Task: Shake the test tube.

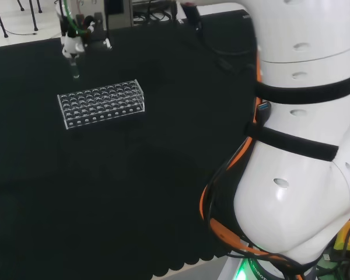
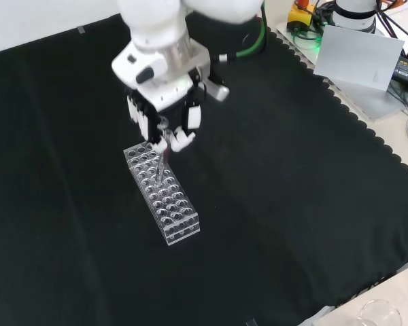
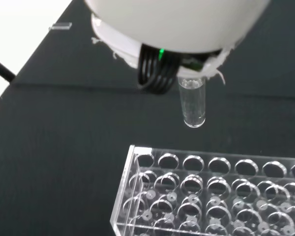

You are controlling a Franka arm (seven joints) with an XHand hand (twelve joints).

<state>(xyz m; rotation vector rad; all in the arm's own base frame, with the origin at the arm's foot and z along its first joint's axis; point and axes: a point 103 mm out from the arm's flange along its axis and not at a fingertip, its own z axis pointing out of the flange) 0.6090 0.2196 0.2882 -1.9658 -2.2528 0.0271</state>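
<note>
A clear glass test tube (image 3: 192,104) hangs upright, its rounded bottom a little above the clear plastic rack (image 3: 211,194). The hand (image 2: 164,102) is shut on the tube's upper end, with fingers (image 2: 180,138) curled round it, and the tube (image 2: 162,157) points down by the rack's near half. In the head view the hand (image 1: 73,41) is at the far left of the cloth, with the tube (image 1: 76,71) just beyond the rack (image 1: 102,103). The rack's holes that show hold nothing. I cannot tell whether the tube holds liquid.
The arm's white links (image 1: 303,146) stand at the head view's right. A grey flat box (image 2: 362,64) lies off the cloth at the front view's top right. A clear glass vessel (image 2: 379,314) sits past the cloth's scalloped edge at the bottom right.
</note>
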